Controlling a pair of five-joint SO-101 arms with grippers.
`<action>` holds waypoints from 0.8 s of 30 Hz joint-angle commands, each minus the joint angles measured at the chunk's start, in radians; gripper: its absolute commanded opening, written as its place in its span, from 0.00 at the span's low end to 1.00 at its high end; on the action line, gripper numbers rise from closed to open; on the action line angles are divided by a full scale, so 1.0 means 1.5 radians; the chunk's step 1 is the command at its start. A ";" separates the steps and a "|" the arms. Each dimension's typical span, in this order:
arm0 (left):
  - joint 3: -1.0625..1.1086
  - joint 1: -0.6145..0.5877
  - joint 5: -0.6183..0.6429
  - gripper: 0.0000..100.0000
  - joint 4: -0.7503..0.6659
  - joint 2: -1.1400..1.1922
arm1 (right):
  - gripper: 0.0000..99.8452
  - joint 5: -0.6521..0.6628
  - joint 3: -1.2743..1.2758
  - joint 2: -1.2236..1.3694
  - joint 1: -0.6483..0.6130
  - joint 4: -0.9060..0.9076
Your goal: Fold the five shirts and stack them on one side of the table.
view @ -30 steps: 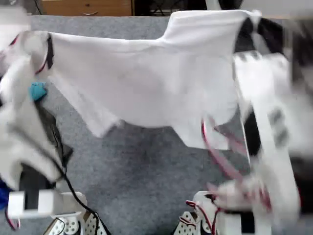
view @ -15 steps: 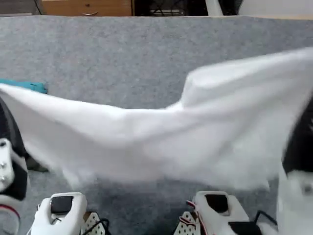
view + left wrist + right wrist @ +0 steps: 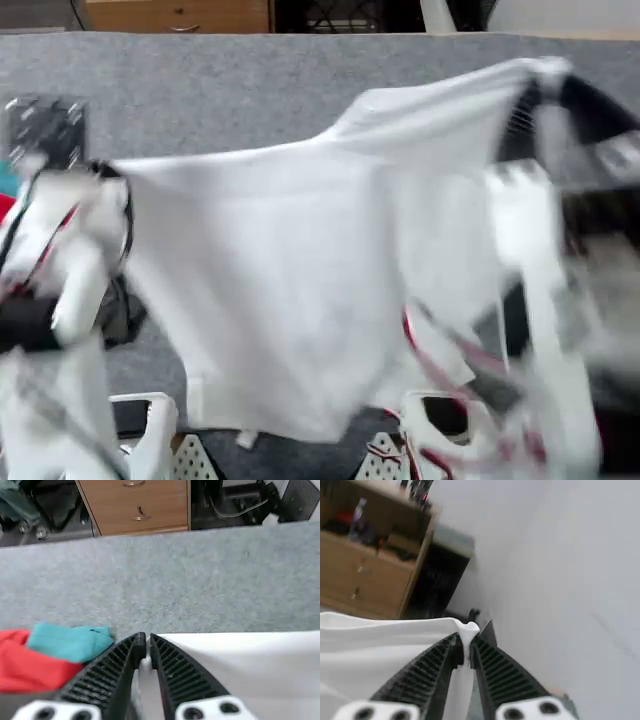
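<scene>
One white shirt (image 3: pixel 290 300) hung in air over grey table (image 3: pixel 250 90), stretched side to side betw. both arms, top edge as long axis, body drooping twd arm bases. Left gripper (image 3: pixel 143 647) was nipped tight on one end of that edge; right gripper (image 3: pixel 465 640) pinched the other, farther back or higher, cdn't tell. Cloth lay inward from each pincer, neither arm nearer. Left wrist cam caught teal cloth (image 3: pixel 70 640) against red cloth (image 3: pixel 25 667) on table just beside its gripper; high cam gave full span.
</scene>
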 commanded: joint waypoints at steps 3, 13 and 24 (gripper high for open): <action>0.141 -0.003 -0.004 0.03 -0.490 0.129 | 0.01 0.011 0.445 0.013 -0.013 -0.353; -0.216 -0.003 -0.003 0.03 -0.425 0.487 | 0.01 -0.051 0.344 0.244 -0.005 -0.568; -0.311 -0.001 -0.003 0.03 -0.193 0.540 | 0.01 -0.046 0.180 0.352 -0.008 -0.252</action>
